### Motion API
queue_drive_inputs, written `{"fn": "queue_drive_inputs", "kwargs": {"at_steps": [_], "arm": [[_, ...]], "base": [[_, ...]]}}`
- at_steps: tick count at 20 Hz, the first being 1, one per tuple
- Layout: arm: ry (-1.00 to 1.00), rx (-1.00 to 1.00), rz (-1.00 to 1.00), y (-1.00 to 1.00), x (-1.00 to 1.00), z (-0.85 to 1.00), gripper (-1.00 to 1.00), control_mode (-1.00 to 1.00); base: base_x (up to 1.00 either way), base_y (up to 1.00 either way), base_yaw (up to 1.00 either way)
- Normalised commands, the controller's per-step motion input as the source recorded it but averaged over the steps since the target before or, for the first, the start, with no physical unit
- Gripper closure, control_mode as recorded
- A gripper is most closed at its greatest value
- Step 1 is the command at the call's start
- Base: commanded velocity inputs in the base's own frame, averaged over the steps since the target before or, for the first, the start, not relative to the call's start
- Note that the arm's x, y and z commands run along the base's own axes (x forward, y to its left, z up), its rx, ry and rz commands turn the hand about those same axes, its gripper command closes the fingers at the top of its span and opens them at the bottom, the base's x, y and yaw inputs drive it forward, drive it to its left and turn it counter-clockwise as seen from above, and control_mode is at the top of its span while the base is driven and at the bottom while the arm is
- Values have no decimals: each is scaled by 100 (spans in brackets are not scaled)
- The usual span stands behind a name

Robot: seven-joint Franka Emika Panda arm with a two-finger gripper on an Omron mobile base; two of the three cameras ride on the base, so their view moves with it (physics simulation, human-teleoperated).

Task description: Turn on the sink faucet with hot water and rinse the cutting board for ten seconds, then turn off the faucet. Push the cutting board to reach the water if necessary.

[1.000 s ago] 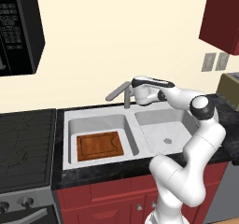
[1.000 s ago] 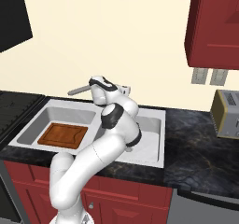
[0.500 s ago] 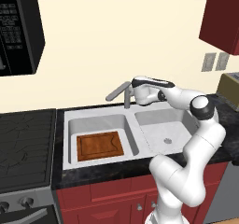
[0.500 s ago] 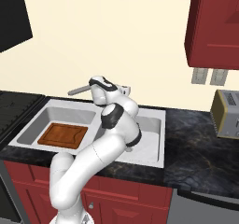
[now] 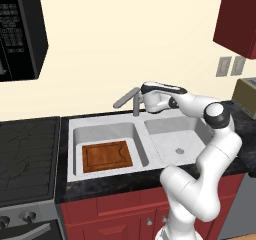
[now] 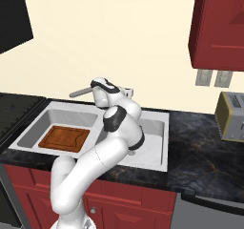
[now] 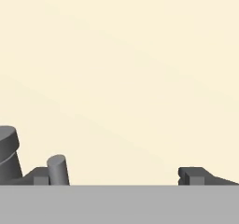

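With its fingers spread wide, the gripper (image 7: 120, 177) is nearing the faucet (image 5: 131, 99) lever and should be nudging it gently toward hot.

The flat rectangular reddish-brown cutting board (image 5: 107, 156) looks like wood, with visible grain and a matt face. The angular grey faucet (image 5: 128, 98) has a brushed-metal look, dull rather than mirror-bright. The white-grey double-basin sink (image 5: 143, 129) appears smooth and faintly satin. The black speckled worktop (image 6: 205, 147) reads as polished stone. The dark red cabinet fronts (image 5: 125, 216) look smooth and semi-gloss.
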Motion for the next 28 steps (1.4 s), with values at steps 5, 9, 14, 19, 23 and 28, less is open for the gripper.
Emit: {"fn": "queue_drive_inputs", "kwargs": {"at_steps": [5, 9, 14, 19, 23, 28], "arm": [[0, 0, 0, -37, -4, 0, -100, -100], [0, 0, 0, -42, -5, 0, -100, -100], [0, 0, 0, -40, -5, 0, -100, -100], [0, 0, 0, -41, -7, 0, -100, -100], [0, 1, 0, -42, -7, 0, -100, -100], [0, 0, 0, -42, -10, 0, -100, -100]], "base": [[0, 0, 0], [0, 0, 0], [0, 0, 0], [0, 0, 0], [0, 0, 0], [0, 0, 0]]}}
